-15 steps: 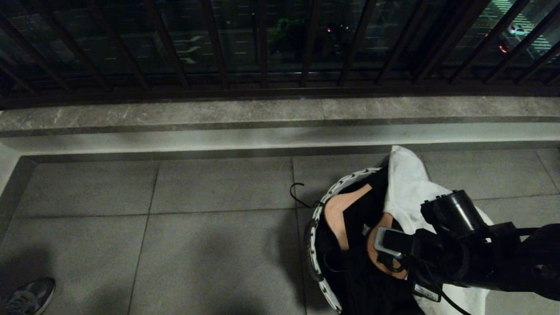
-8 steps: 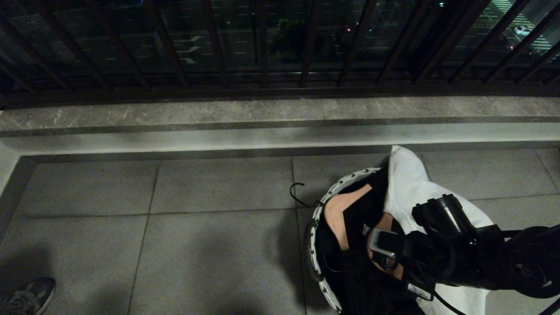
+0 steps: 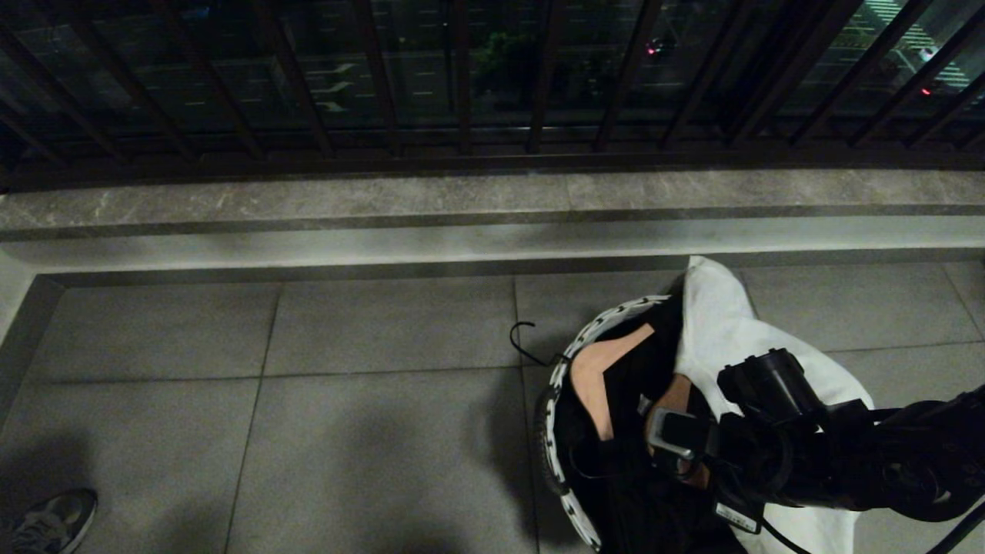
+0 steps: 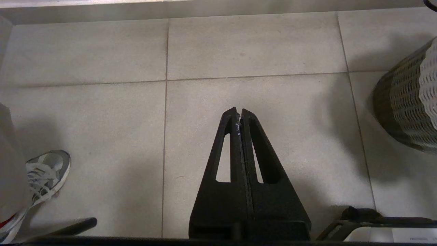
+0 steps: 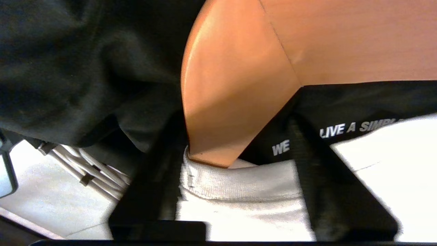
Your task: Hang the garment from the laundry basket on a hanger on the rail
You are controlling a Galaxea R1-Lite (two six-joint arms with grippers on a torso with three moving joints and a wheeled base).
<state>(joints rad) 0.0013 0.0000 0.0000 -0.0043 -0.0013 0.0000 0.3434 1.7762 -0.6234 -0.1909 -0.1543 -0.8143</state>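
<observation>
- Nothing of the hanging is done yet, by my reckoning: the garment (image 3: 739, 338), white with a black printed band, is draped over the laundry basket (image 3: 592, 331), and no rail with hangers shows anywhere.
- Far off to the basket's left a person's shoe (image 3: 46, 523) stands on the floor tiles (image 3: 369, 431).
- Between the shoe and the basket, the left gripper (image 4: 239, 114) hangs parked over bare tile, its fingers pressed together on nothing.
- Just left of the basket's rim a thin dark hanger hook (image 3: 522, 337) pokes out.
- Inside the basket lies a wooden hanger (image 5: 239, 85), its arms amid dark cloth.
- Over the basket's right side the right gripper (image 5: 235, 164) reaches in, jaws partway apart, straddling the hanger's end and the white ribbed edge; not yet clamped, as far as I can judge.
</observation>
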